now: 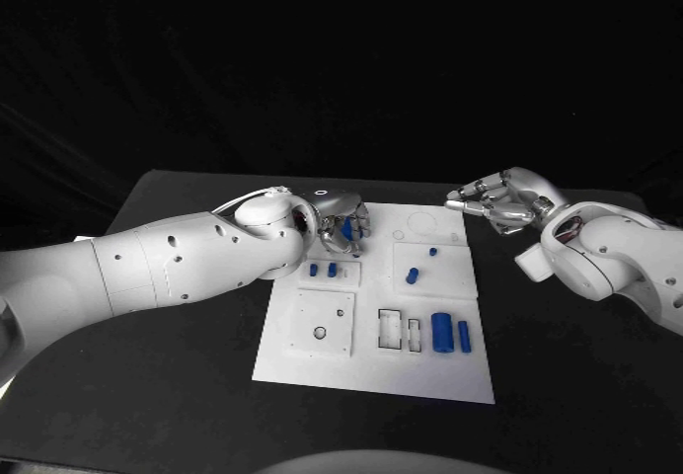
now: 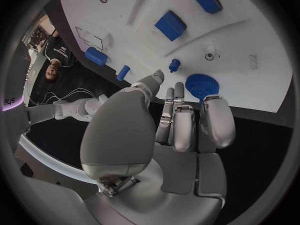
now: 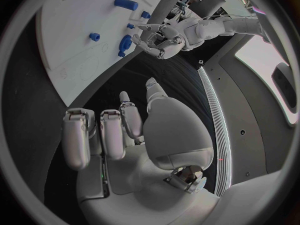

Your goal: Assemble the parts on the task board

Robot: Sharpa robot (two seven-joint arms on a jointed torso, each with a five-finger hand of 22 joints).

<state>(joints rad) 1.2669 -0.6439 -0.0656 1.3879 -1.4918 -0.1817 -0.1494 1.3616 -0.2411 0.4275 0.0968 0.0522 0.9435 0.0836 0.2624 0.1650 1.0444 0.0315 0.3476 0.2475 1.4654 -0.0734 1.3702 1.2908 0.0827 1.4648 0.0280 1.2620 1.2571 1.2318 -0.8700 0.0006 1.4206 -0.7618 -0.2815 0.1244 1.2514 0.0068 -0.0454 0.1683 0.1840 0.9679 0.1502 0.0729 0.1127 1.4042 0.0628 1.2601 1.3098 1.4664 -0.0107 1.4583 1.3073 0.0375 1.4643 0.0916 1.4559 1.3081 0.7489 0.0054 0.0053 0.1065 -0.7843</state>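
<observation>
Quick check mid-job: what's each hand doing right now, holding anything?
Left hand: open, fingers apart over the round blue toothed gear, not gripping it.
Right hand: open, empty, off the white task board.

Two glossy white arms are seen, small dark holes dotting the shells. Left hand (image 1: pixel 339 229) and right hand (image 1: pixel 493 203) are silver metal.

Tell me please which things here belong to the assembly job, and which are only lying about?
Belong to the job:
- task board
- blue gear near the left hand
- blue cylinder
- small blue pegs

Just there:
- black table; I can see no stray things on it
- right hand, holding nothing, beside the board
</observation>
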